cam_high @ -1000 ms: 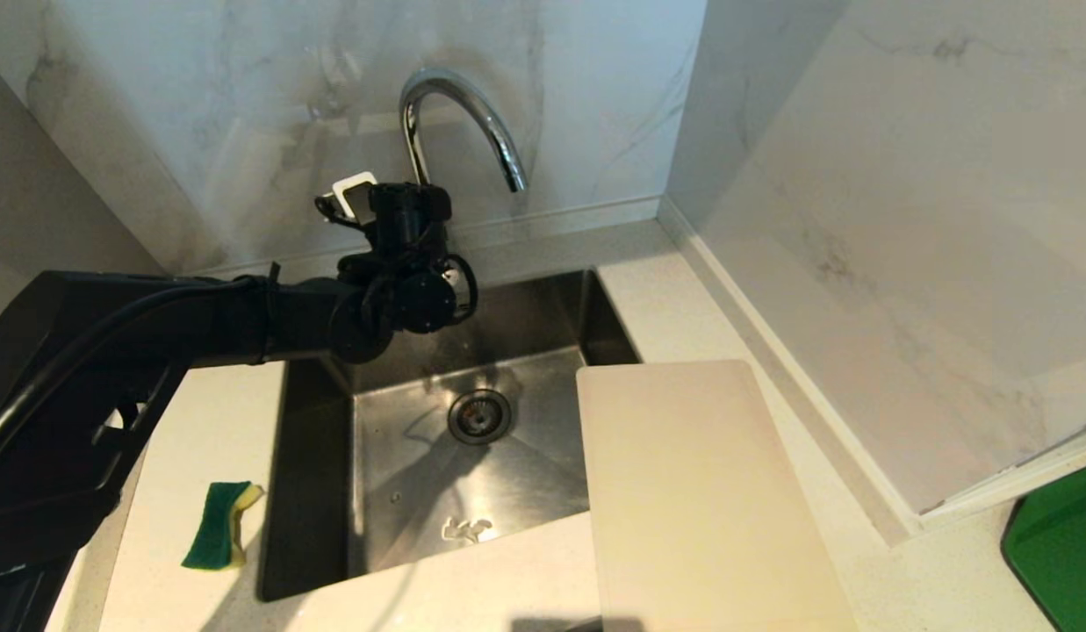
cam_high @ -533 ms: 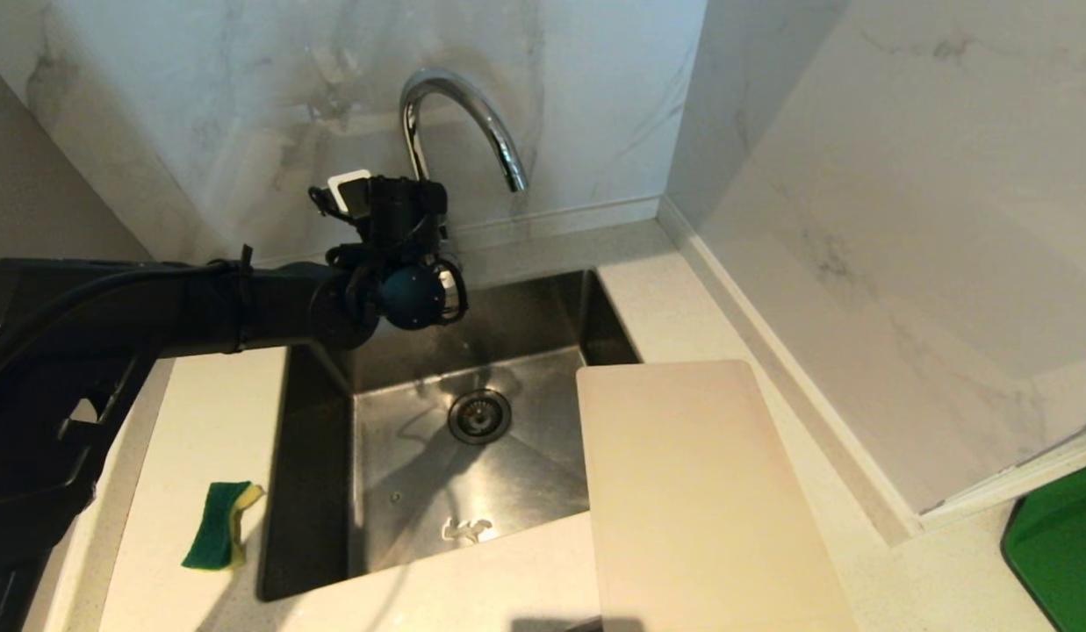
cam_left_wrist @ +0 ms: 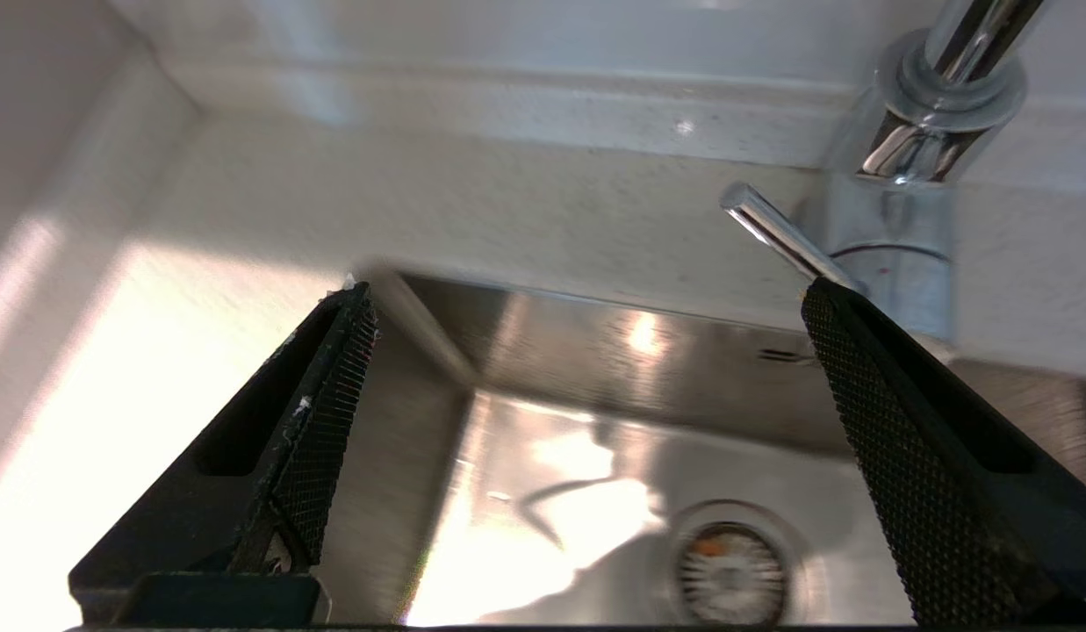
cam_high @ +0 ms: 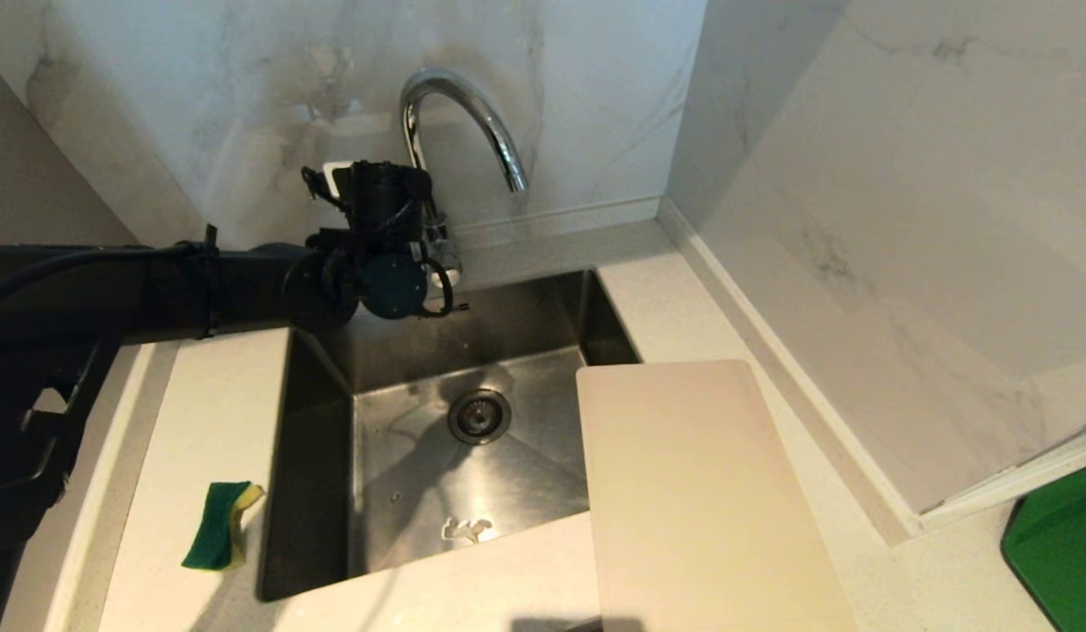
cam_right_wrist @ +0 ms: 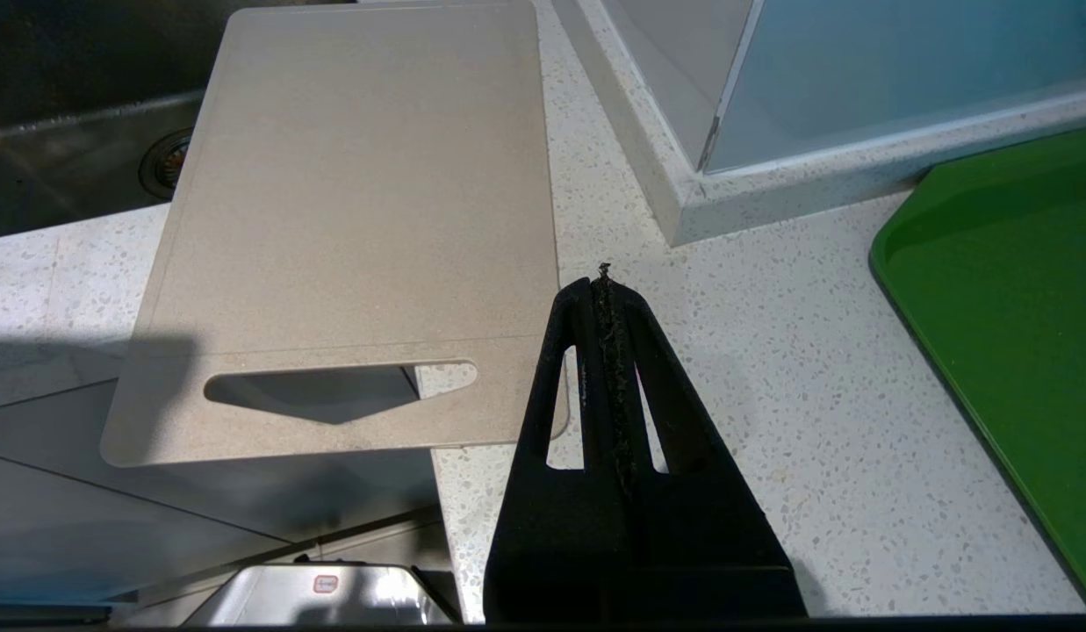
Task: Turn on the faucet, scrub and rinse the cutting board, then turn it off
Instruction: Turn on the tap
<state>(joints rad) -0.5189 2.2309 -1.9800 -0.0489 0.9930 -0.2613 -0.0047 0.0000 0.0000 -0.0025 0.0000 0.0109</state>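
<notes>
The left gripper hangs at the back of the sink, just beside the base of the faucet, its two fingers spread wide with nothing between them. In the left wrist view the thin lever slants out from the faucet body, and one fingertip sits right by the lever's root — whether it touches cannot be told.

No water runs from the spout, so the step in hand looks like turning the tap on. To do it well, the open fingers should straddle the lever near its free end, not its root, for more leverage, then close gently and swing it without dragging on the faucet body.

The cutting board lies flat to the right of the sink, one edge overhanging the basin. A sponge waits left of the sink. The right gripper is parked beside the board's slot handle, fingers pressed together — empty.
</notes>
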